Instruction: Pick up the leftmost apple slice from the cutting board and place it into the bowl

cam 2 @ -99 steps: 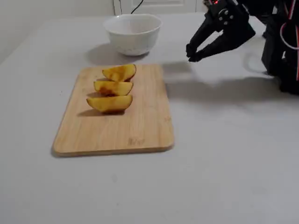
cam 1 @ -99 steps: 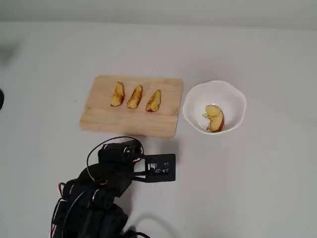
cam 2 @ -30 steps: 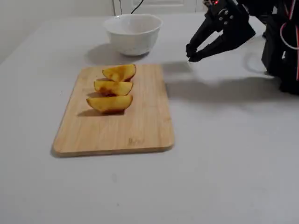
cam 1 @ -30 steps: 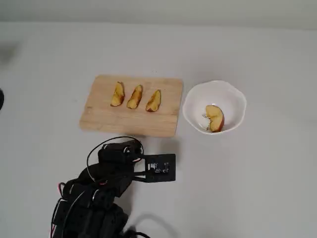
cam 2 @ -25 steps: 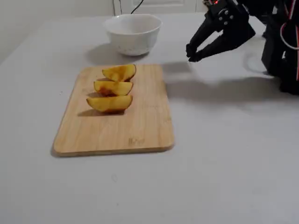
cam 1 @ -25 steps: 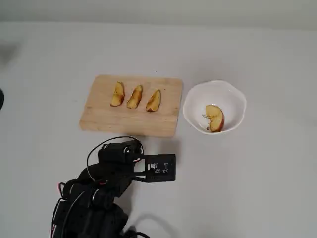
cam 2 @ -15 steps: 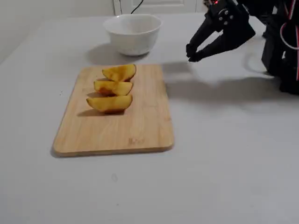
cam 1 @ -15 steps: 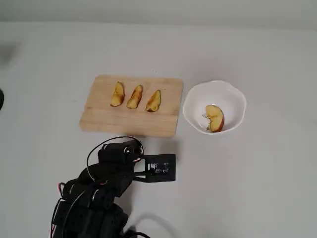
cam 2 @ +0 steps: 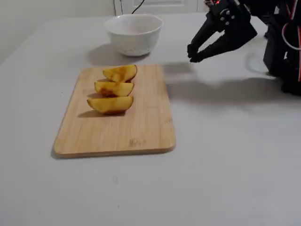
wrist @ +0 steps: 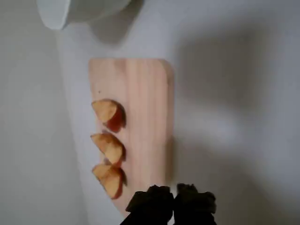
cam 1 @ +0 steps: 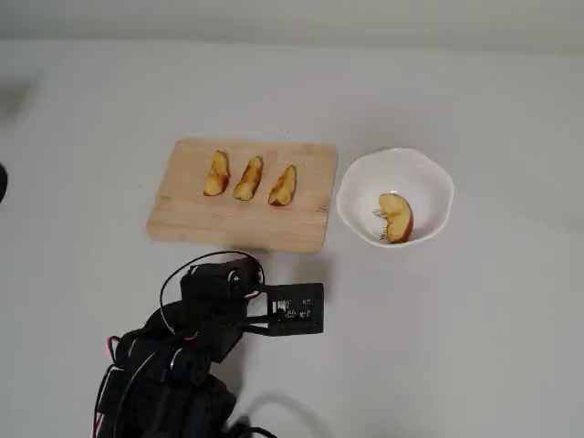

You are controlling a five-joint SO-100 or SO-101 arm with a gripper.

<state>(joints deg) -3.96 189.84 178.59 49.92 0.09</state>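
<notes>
Apple slice (cam 1: pixel 396 217) sits in the white bowl (cam 1: pixel 429 173).

I see three thin slices (cam 1: pixel 248 178) in a row on the cutting board (cam 1: pixel 196 219), just beside the bowl. My gripper (cam 2: pixel 193 55) hangs over the bare table (cam 1: pixel 493 319), away from the board, with its two fingertips pressed together and nothing between them.

— What else do I have on screen?
— I see three narrower slices (cam 1: pixel 248 179) in a row, apart from one another, on a wooden cutting board. I see a white door (cam 2: pixel 157 5) behind.
</notes>
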